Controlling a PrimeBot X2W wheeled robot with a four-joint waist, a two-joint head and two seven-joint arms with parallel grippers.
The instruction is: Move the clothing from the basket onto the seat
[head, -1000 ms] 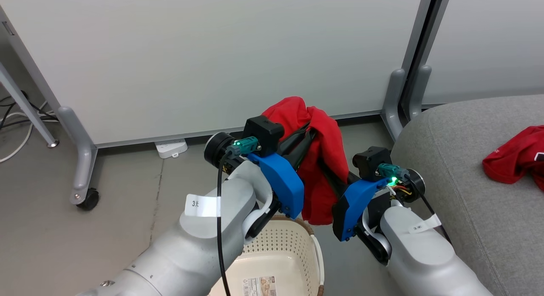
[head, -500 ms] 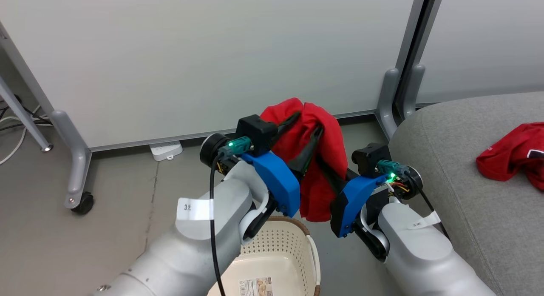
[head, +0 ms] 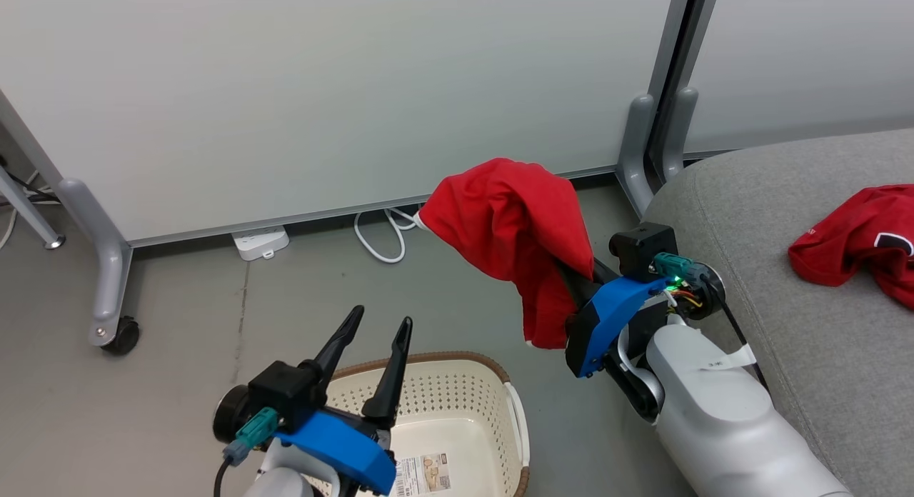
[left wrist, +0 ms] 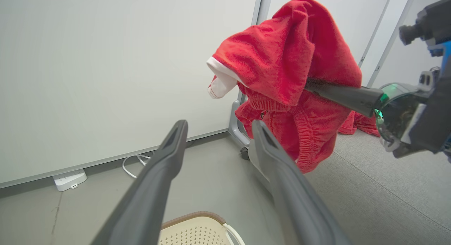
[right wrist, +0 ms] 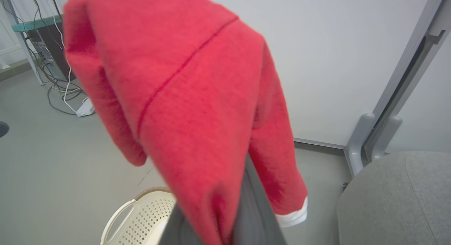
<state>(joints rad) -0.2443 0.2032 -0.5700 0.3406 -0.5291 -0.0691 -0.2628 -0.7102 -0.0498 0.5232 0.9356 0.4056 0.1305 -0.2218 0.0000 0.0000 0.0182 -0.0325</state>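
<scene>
A plain red garment (head: pixel 510 222) with a white edge hangs draped over the fingers of my right gripper (head: pixel 532 229), above the floor between the basket and the seat. Those fingers run under the cloth and look pressed together on it. The same garment (left wrist: pixel 289 65) fills the upper part of the right wrist view (right wrist: pixel 183 97). My left gripper (head: pixel 380 317) stands open and empty over the cream basket's (head: pixel 457 359) far rim, a paper label on the basket floor. The red jersey (head: pixel 853 236) lies on the grey seat (head: pixel 785 340) at the right.
White partition panels stand behind on grey feet, one with a caster (head: pixel 114 336). A white power strip (head: pixel 260 241) and a looped white cable (head: pixel 382 234) lie at the panel's base. Tangled cables (right wrist: pixel 58 93) lie on the floor in the right wrist view.
My left gripper has let go of the red garment and dropped down and left to the basket, open. The garment now hangs from my right gripper alone. The camera has shifted a little.
</scene>
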